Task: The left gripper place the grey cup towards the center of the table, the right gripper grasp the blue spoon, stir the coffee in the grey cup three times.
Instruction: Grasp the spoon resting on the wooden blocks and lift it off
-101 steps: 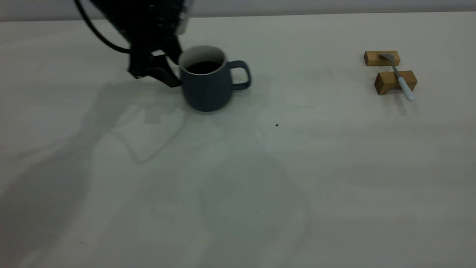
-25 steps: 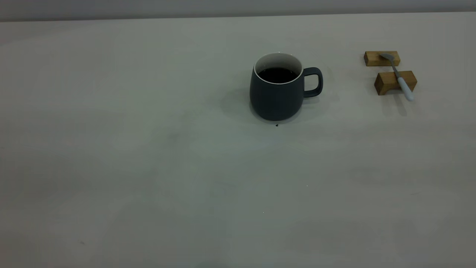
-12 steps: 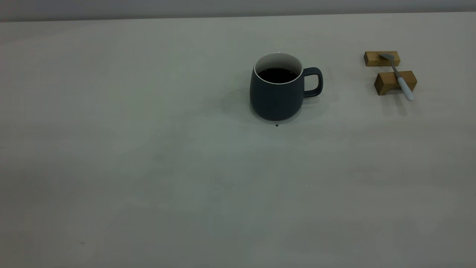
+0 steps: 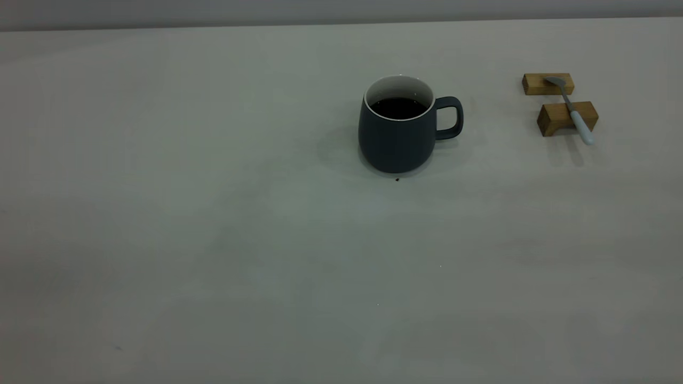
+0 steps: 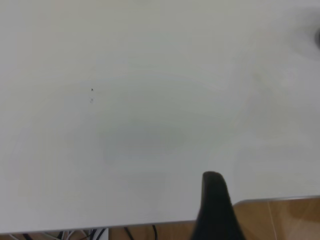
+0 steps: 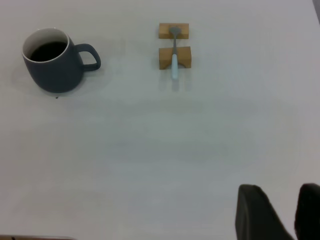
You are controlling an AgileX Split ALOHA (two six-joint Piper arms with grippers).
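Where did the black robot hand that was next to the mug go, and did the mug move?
The grey cup slid right, toward the middle of the table. The left gripper pulled back from it to the table's edge. The blue spoon stayed on its wooden blocks.

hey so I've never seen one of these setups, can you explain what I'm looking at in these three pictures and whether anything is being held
These are three views of one table with two robot arms. The exterior view faces the table; neither arm shows there. The other two come from cameras on the arms' wrists.

On the table stands a grey cup of dark coffee, handle toward the blue spoon, which rests across two wooden blocks.

In the left wrist view one dark finger of the left end effector shows near the table's edge. The right end effector hangs open over bare table, away from the spoon. Nothing is held.
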